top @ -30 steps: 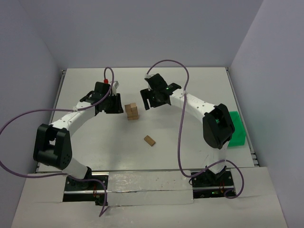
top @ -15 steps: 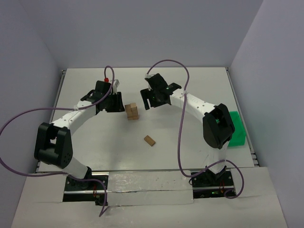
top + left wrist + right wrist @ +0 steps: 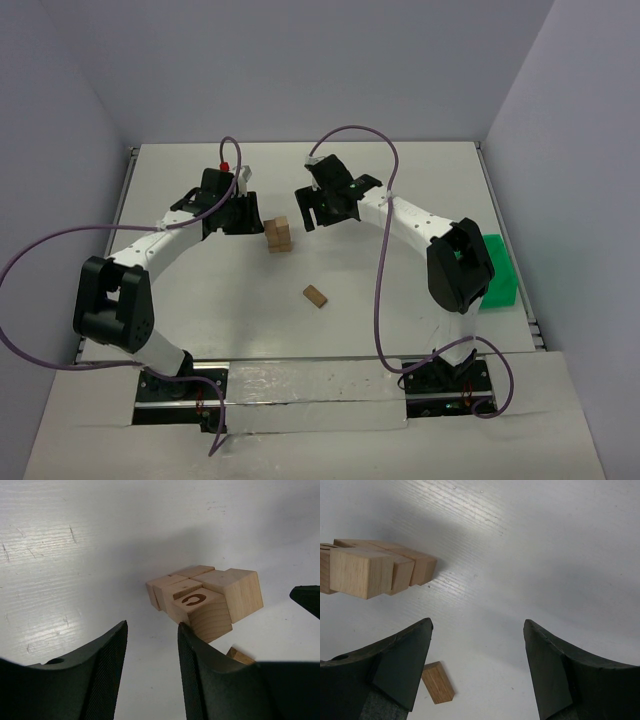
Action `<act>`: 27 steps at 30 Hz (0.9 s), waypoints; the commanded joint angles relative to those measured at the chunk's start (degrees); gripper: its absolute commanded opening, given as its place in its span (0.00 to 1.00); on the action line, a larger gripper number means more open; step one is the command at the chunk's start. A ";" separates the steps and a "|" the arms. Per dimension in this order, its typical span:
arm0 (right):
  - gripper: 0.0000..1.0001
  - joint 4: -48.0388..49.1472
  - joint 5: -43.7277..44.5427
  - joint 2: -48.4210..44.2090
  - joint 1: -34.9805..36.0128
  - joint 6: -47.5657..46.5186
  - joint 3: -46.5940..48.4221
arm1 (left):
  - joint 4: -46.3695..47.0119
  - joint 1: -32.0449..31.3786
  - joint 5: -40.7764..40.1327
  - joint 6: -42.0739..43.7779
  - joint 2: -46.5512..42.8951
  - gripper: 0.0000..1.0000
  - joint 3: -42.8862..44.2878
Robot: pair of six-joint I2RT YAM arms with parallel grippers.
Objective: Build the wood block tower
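Left pincer (image 3: pixel 252 220): jaws apart, only bare tabletop (image 3: pixel 75 555) showing in the gap, nothing clamped. Low over the tabletop, just left of the wood block tower (image 3: pixel 279 235), tips pointing right toward it. In the left wrist view, one finger (image 3: pixel 200 670) overlapping the tower's nearest lower corner; touching or just short of it, impossible to tell.

Right pincer (image 3: pixel 310 213): jaws wide apart, nothing between them but tabletop. Hanging just right of the tower and slightly farther back, apart from it, tips turned left and down.

Between the two pincers, the tower itself: light wooden blocks stacked a little far of mid-tabletop. Upper blocks not flush with the lower ones, one cube jutting out sideways in both wrist views. Dark curved mark (image 3: pixel 192 599) burnt into the top face of one block.

Near of the tower and slightly right, one loose block (image 3: pixel 316 296) lying flat on the tabletop, well apart from the stack, also visible low in the right wrist view.

Farther out, green bin (image 3: pixel 500 272) at the right edge of the tabletop, beside the right arm's elbow. Purple cables (image 3: pixel 350 130) looping over both arms.
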 commanded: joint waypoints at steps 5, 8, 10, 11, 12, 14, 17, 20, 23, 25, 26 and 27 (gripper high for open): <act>0.81 1.70 -0.15 -1.48 -0.50 -0.25 1.37 | 2.68 -0.35 0.49 -0.72 0.33 0.52 2.56; 0.81 1.70 -0.18 -1.75 -0.50 -0.41 1.17 | 2.52 -0.35 0.29 -0.72 0.10 0.54 2.64; 0.81 1.78 -0.18 -2.01 -0.50 -0.51 1.00 | 2.11 -0.35 0.04 -0.48 -0.39 0.55 2.73; 0.81 1.79 -0.18 -2.50 -0.50 -0.70 0.85 | 1.84 -0.31 -0.21 -0.18 -0.81 0.55 2.69; 0.82 1.79 -0.23 -2.91 -0.52 -0.94 0.65 | 1.58 -0.27 -0.44 0.07 -1.31 0.56 2.65; 0.82 1.99 -2.54 -3.92 -0.86 -2.12 -0.33 | 1.19 -0.17 -0.60 0.96 -3.22 0.57 2.20; 0.83 3.52 -6.69 -8.56 -2.05 -4.61 -3.25 | 0.50 1.18 -0.19 2.66 -7.40 0.58 0.84; 0.83 5.41 -13.48 -12.66 -4.26 -9.42 -7.39 | -0.64 3.30 2.50 4.17 -12.43 0.61 0.33; 0.84 4.04 -27.78 -17.99 -6.20 -19.39 -11.22 | -3.92 7.48 9.18 8.22 -18.02 0.73 0.34; 0.85 -1.43 -35.55 -19.58 -6.31 -29.07 -11.79 | -6.11 10.40 15.34 11.58 -20.55 0.81 0.04; 0.85 -5.58 -39.58 -20.60 -6.22 -36.79 -12.07 | -8.09 12.81 18.54 14.55 -21.49 0.84 -0.21; 0.85 -7.48 -40.77 -21.21 -6.06 -40.96 -12.49 | -9.14 14.31 21.94 15.91 -22.30 0.86 -0.48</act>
